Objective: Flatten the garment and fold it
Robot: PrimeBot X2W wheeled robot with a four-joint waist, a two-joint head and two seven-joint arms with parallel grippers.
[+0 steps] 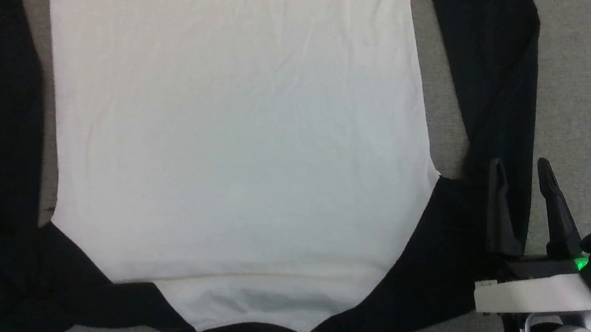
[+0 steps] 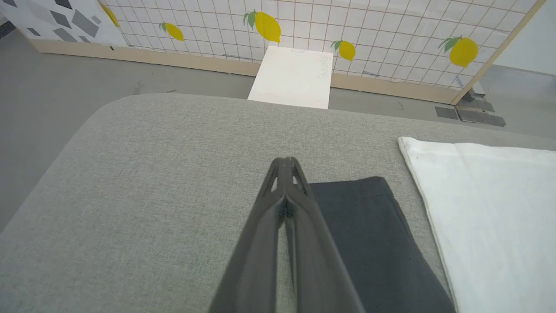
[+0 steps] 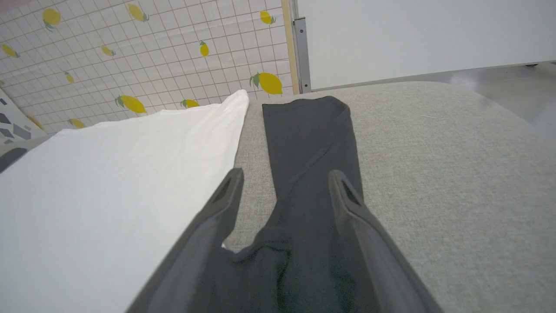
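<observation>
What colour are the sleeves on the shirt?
Black. The sleeves show best in the head view, beside the white body.

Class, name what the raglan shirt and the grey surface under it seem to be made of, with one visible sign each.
Garment: soft matte knit, probably cotton jersey; it lies limp with fine creases. Grey surface: matte woven upholstery cloth, seemingly padded; flecked weave, rounded edge.

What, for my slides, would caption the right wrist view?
Open right pincer above the black sleeve of the garment, beside its white body, on a grey cushion.
</observation>
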